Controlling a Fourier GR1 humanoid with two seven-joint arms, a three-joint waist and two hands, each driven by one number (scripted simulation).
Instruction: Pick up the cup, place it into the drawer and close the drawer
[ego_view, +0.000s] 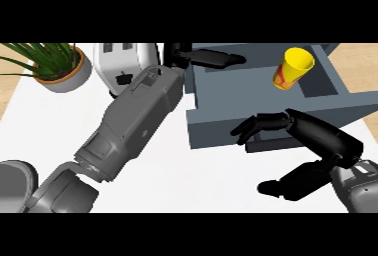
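Note:
The yellow cup (294, 67), with a red mark on its side, stands slightly tilted inside the open grey drawer (325, 95) at the upper right. No hand touches the cup. My right hand (317, 137) is below the cup, at the drawer's front face. Its fingers (258, 125) are bent and relaxed against that face, and the thumb is spread wide toward the lower edge. My left forearm runs diagonally up the middle. My left hand (214, 58) lies with straight fingers on the drawer unit's top left corner.
A white toaster (122, 60) stands at the back, just left of my left forearm. A potted plant (59, 67) is at the back left. A grey rounded object (15, 185) sits at the lower left edge. White countertop (199, 175) shows between my arms.

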